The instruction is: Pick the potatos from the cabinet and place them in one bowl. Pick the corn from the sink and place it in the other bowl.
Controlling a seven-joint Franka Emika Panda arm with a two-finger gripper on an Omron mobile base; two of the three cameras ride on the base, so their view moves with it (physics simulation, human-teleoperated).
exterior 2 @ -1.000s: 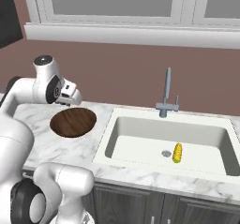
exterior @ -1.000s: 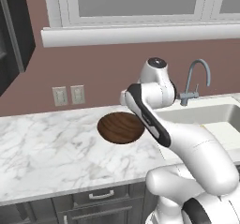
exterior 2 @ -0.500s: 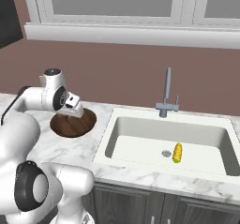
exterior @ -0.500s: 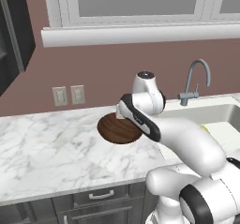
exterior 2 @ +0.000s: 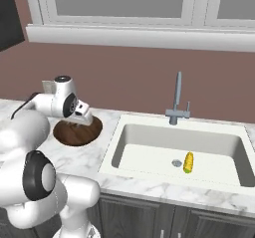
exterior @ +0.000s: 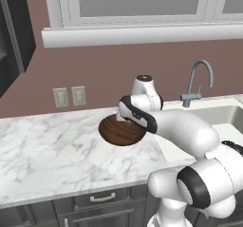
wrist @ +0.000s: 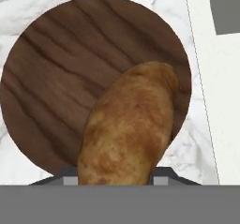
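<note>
I have the two-finger gripper (wrist: pixel 117 183) clamped on an oblong orange-brown potato (wrist: pixel 126 129), and from the hand view that potato hangs directly over the round, shallow, dark brown wooden bowl (wrist: pixel 61 73) lying below my fingers. The bowl's floor looks bare where I can see it, so I judge no potato has gone into it yet; part of it is hidden behind the one I hold. In the right base view the hand sits just above the far side of that bowl (exterior 2: pixel 77 131), on the marble counter (exterior: pixel 42 150).

Off to the sink side of my gripper, well apart from it, the short yellow corn cob with a green end (exterior 2: pixel 188 162) lies on the floor of the white rectangular sink basin (exterior 2: pixel 149 155), just beside the drain, untouched.

My reading: the release of this potato is due now. The corn remains.
</note>
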